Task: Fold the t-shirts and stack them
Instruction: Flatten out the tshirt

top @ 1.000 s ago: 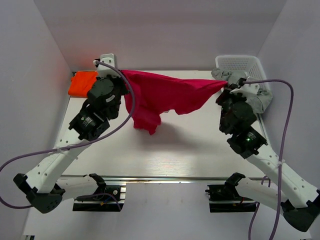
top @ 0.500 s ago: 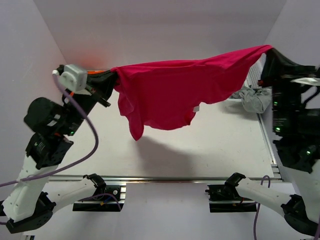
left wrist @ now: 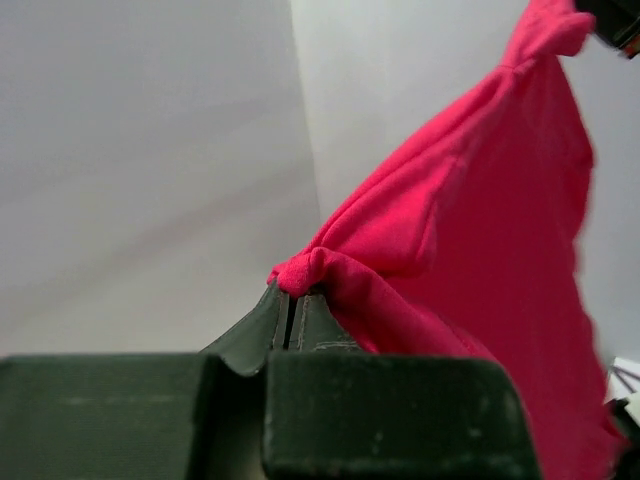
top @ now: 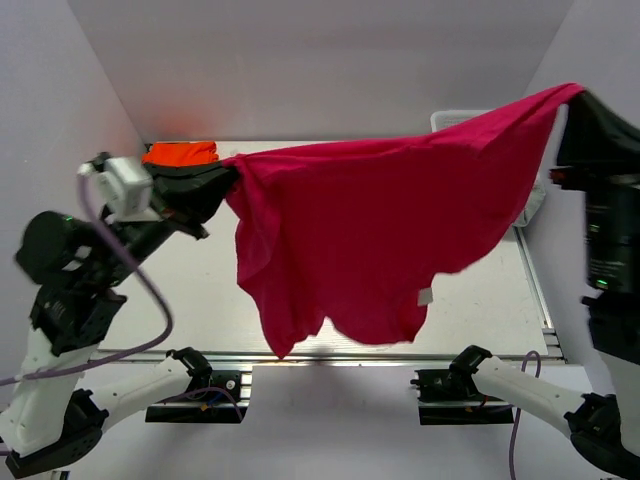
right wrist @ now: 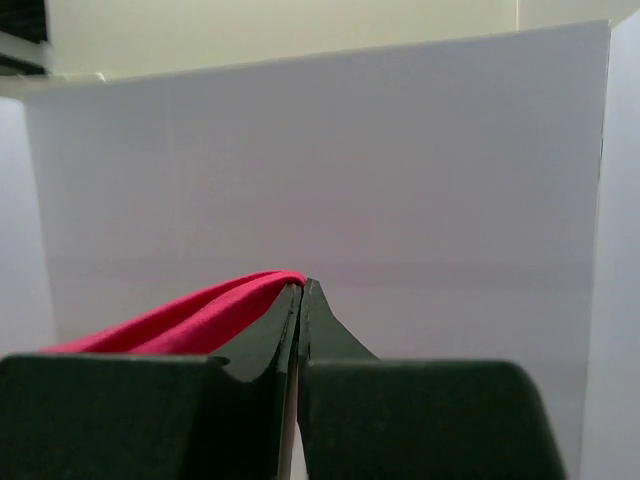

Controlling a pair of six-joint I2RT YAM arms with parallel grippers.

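Left fingers are pressed together on a bunched-up corner of the magenta-red t-shirt. In the left wrist view a little wad of cloth pokes out right above the tips, and the rest of the shirt sweeps up and off to the right. Right fingers are the same deal: squeezed tight with an edge of the shirt caught between them at the very tips, the cloth coming in from the left side of that view. From the top camera the shirt is up in the air, stretched between the two arms, with the right end held clearly higher in that view than the left. Its top edge runs in a fairly straight slanted line from one grip to the other. Everything below that hangs as one broad sheet over the bench. The bottom edge is wavy and uneven, and a small white tag shows near the lower right. Can't tell whether the lowest bit touches the bench or just dangles above it. The orange t-shirt sits folded in the back left corner of the bench, just behind the left wrist, and it's not in either grip. A white basket peeks out at the back right, mostly hidden behind the hanging shirt.
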